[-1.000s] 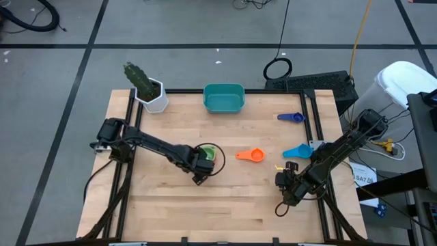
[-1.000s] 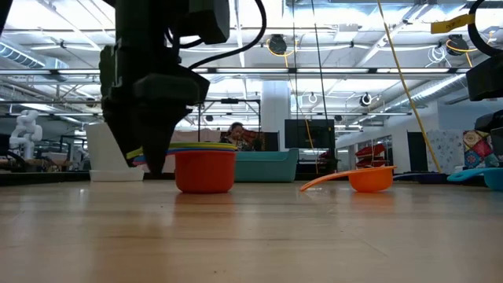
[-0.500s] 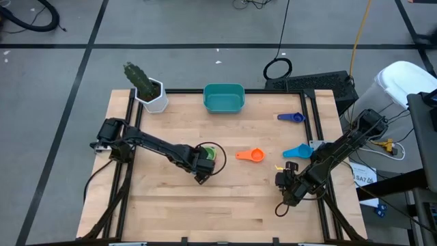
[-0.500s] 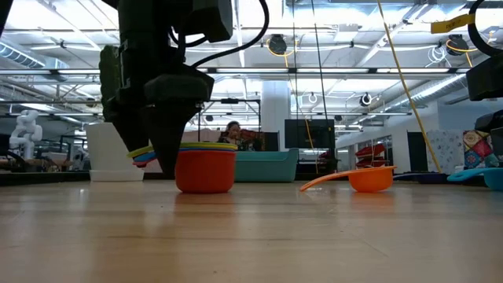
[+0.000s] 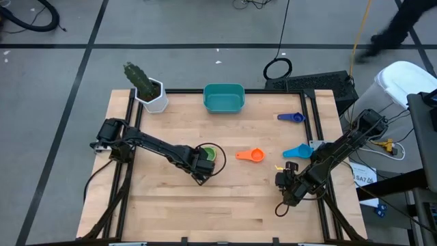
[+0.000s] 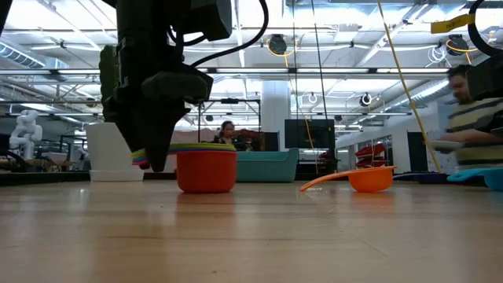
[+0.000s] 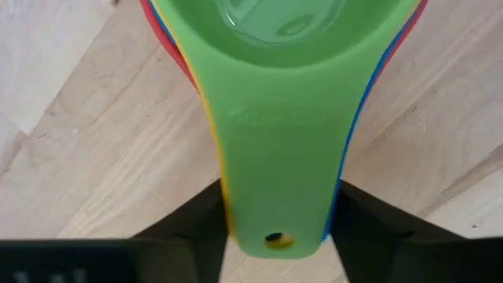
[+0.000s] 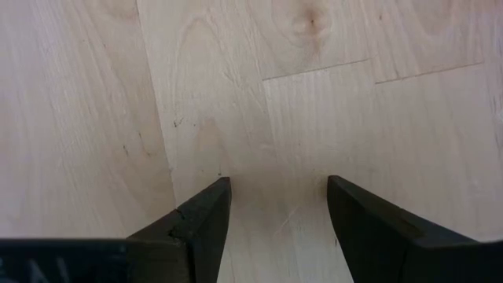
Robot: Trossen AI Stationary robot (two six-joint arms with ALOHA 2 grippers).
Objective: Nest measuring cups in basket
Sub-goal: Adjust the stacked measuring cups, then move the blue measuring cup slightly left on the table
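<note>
A nested stack of measuring cups [image 5: 210, 154], green on top and red [image 6: 206, 171] at the bottom, stands on the table's middle. My left gripper [image 7: 279, 228] is at the stack's near-left side, shut on the stacked handles. An orange cup [image 5: 251, 156], a light blue cup [image 5: 298, 150] and a dark blue cup [image 5: 291, 117] lie on the right half. The teal basket [image 5: 224, 98] stands at the far edge. My right gripper [image 8: 275, 204] hangs open over bare wood at the near right. My left gripper pinches the stacked flat handles by their two long edges [image 7: 236, 212], near their free end, between its two fingers. The fingers [image 6: 153, 161] come from above, pointing down. The handles stick out level from the stack, whose red cup's bottom stands on the table.
A white pot with a green plant [image 5: 153, 96] stands at the far left corner. A person [image 6: 471, 118] shows in the room beyond the table's right side. Bare wood lies between the stack and the basket.
My left gripper's fingers have come together onto the stacked handles and taken hold of them. The stack has stayed standing on the table.
</note>
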